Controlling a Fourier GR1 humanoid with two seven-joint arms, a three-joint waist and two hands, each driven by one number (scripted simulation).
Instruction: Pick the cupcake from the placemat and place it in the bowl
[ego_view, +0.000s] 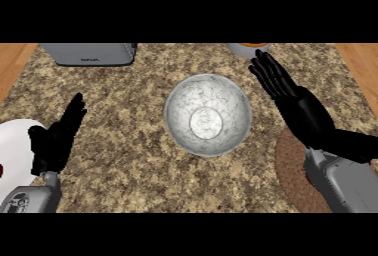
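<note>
Two grey forearms, smooth and boxy with rounded edges. Each ended in a matte black hand: left hand (53, 142) slim-fingered, right hand (295, 100) long, glossy at the wrist. Pale marking on left forearm casing.

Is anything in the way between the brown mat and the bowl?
Nothing visible is. The strip of counter between the placemat and the bowl is bare. The open right hand stretches along the bowl's right side, and its forearm covers much of the placemat, so I cannot see the cupcake.
</note>
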